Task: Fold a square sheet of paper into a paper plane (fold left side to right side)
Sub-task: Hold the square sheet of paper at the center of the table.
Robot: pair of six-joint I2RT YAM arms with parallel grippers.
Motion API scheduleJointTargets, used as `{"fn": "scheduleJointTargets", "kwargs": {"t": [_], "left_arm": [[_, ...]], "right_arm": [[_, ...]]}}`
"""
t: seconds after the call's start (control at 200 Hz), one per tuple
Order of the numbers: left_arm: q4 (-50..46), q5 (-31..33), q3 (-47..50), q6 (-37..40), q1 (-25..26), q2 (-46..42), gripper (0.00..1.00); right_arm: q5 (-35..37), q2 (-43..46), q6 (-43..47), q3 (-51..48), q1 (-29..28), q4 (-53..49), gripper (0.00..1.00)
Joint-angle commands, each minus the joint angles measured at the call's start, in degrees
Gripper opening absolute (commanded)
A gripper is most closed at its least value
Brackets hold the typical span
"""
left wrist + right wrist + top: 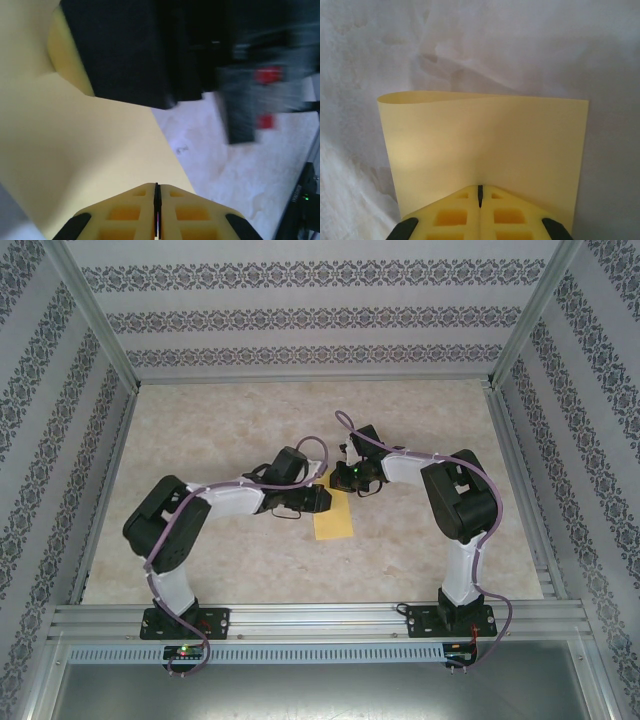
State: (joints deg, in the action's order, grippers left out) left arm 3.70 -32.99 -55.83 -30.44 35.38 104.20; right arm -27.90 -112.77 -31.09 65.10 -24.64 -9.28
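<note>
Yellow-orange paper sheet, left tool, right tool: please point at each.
Thin yellow-orange paper sheet [485, 145], right wrist view, its middle.
Left tool [157, 186], left wrist view, between shut fingertips.
Right tool [480, 188], right wrist view, between shut fingertips.

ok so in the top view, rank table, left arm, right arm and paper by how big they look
1. table
2. left arm and right arm, too alike to rank
3. paper

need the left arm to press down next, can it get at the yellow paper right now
Likely yes: the left end effector, shut, is right over the paper, nothing between them.
</note>
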Motion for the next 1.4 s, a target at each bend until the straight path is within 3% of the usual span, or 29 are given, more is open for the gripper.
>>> {"fn": "scheduleJointTargets", "kwargs": {"t": [0.0,0.28,0.445,0.6,0.784,1.039,1.399], "left_arm": [[0.69,-0.70,-1.54,0.92,-0.22,2.79,0.12],[-1.14,2.24,-0.84,1.41,0.26,5.12,0.12],[-1.72,3.93,-0.03,1.08,0.66,5.65,0.12],[-1.71,4.33,-0.29,0.82,1.35,6.09,0.12],[-2.64,4.56,-1.20,1.24,1.71,6.02,0.12],[-3.96,5.25,-1.91,1.78,1.90,5.58,0.12],[-4.46,4.16,-4.91,1.08,0.74,3.42,0.16]], "right_arm": [[3.28,-0.74,1.25,-0.06,-0.50,-3.78,0.00],[1.25,2.44,0.08,0.01,-0.33,0.02,0.01],[2.69,9.48,-0.11,-0.83,0.48,-0.18,0.08],[4.41,19.02,0.35,-6.92,0.29,-3.18,0.14],[4.36,26.21,-2.36,-17.87,-3.01,-2.72,0.07],[4.41,21.53,-4.97,-21.52,-6.03,-0.21,0.04],[6.85,15.31,-2.45,-21.12,-6.36,-5.71,0.04]]}}
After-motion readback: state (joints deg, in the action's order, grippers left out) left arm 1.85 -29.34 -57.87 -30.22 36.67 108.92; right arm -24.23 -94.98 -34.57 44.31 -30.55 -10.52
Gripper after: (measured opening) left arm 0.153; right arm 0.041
